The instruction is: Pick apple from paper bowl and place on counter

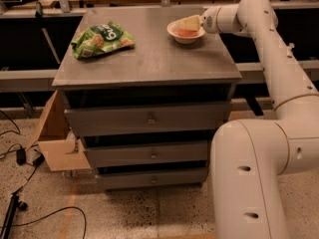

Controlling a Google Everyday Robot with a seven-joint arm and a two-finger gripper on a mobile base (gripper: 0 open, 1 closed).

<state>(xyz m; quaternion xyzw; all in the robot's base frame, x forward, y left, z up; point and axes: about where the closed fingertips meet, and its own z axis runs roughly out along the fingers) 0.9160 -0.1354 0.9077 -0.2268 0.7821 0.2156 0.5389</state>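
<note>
The white paper bowl stands at the back right of the grey counter. The red-orange apple lies inside it, with only its lower part showing. My gripper reaches in from the right and sits directly over the bowl, right on top of the apple and covering its upper part. The white arm runs back from it along the counter's right side.
A green snack bag lies at the back left of the counter. Three drawers are below the top. An open cardboard box sits on the floor at the left, with cables near it. My white base stands at the front right.
</note>
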